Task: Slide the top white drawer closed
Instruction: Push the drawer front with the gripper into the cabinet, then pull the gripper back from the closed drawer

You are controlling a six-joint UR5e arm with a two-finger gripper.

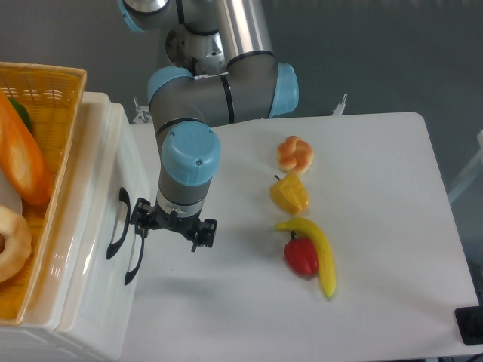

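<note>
One fixed camera looks steeply down over the table.

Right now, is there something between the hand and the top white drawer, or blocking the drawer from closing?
Nothing visible. The hand is right at the front of the top white drawer, which looks nearly flush with the cabinet.
</note>
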